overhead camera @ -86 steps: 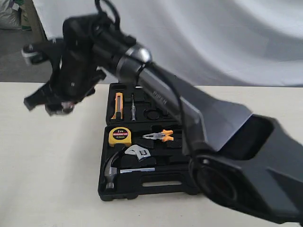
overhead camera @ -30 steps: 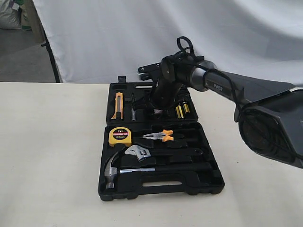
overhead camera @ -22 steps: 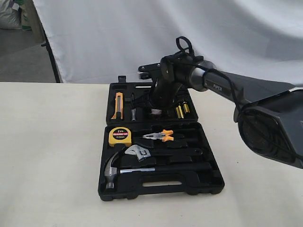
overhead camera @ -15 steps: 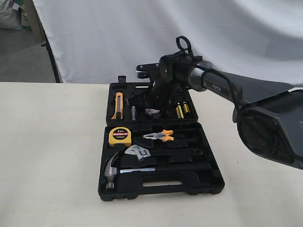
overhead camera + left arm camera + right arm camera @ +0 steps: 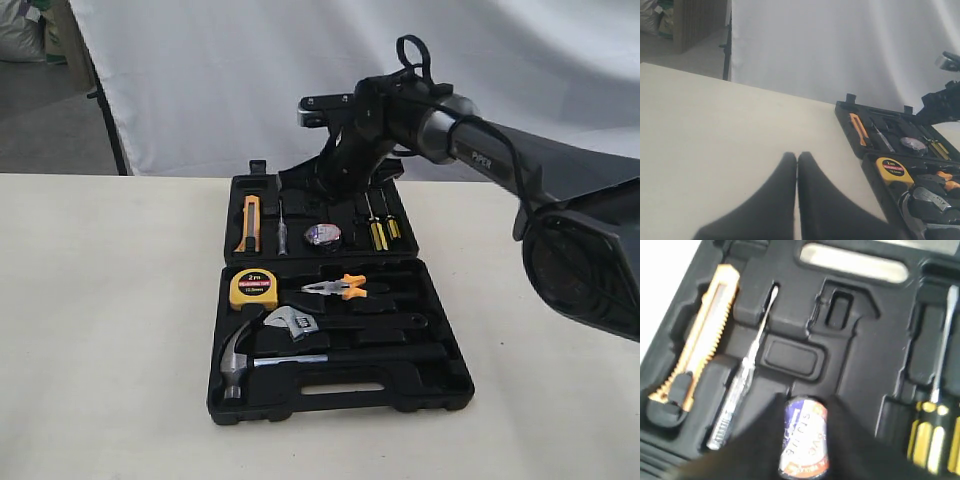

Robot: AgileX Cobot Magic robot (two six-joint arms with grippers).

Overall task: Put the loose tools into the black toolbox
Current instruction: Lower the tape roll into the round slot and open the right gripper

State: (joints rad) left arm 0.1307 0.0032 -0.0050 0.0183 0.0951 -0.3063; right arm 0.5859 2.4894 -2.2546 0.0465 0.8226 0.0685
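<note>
The black toolbox (image 5: 440, 385) lies open on the table with both halves flat. In its near half the claw hammer (image 5: 240, 360) and the adjustable wrench (image 5: 290, 322) sit in their recesses. The small tape roll (image 5: 322, 234) rests in the far half's round recess. My right gripper (image 5: 312, 188) hangs open just above it without touching. In the right wrist view the roll (image 5: 805, 442) shows between the spread fingers. My left gripper (image 5: 797, 156) is shut and empty over bare table, left of the toolbox (image 5: 867, 165), and is outside the exterior view.
A yellow tape measure (image 5: 252, 288) and orange-handled pliers (image 5: 340, 288) occupy the near half. An orange box cutter (image 5: 248, 222), a thin tester (image 5: 281, 228) and yellow-black screwdrivers (image 5: 378, 230) fill the far half. A white curtain hangs behind the table.
My right gripper was low over the far half with the tape roll between its fingers. It has since opened and risen up and to the right, leaving the roll in the recess.
</note>
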